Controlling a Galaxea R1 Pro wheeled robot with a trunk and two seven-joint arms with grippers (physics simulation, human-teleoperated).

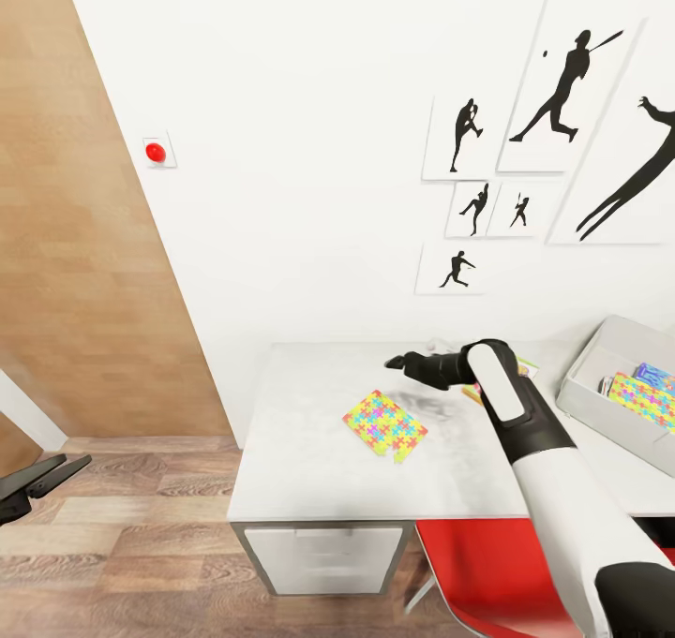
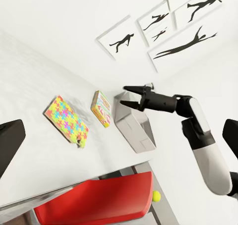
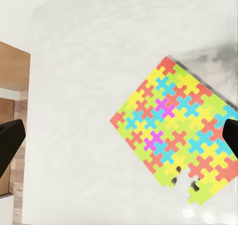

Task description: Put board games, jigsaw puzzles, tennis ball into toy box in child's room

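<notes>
A jigsaw puzzle [image 1: 384, 422] [image 3: 171, 136] [image 2: 67, 120] lies flat on the white table [image 1: 300, 469]. My right gripper [image 1: 396, 363] [image 2: 124, 95] hovers open above the table, just past the puzzle, holding nothing. One board game [image 2: 101, 108] lies between the puzzle and the toy box; in the head view my right arm hides most of it. The grey toy box [image 1: 586, 368] [image 2: 134, 128] stands at the table's right end, with a second puzzle [image 1: 645, 400] and a blue board game [image 1: 654, 374] inside. The tennis ball [image 2: 156, 196] shows below the table edge beside the chair. My left gripper [image 1: 42, 479] hangs open off the table's left.
A red chair [image 1: 478, 572] [image 2: 99, 202] stands pushed in at the table's front edge under my right arm. The wall with black silhouette pictures [image 1: 553, 104] runs right behind the table. A drawer unit [image 1: 323, 554] sits under the table's left end. Wooden floor lies to the left.
</notes>
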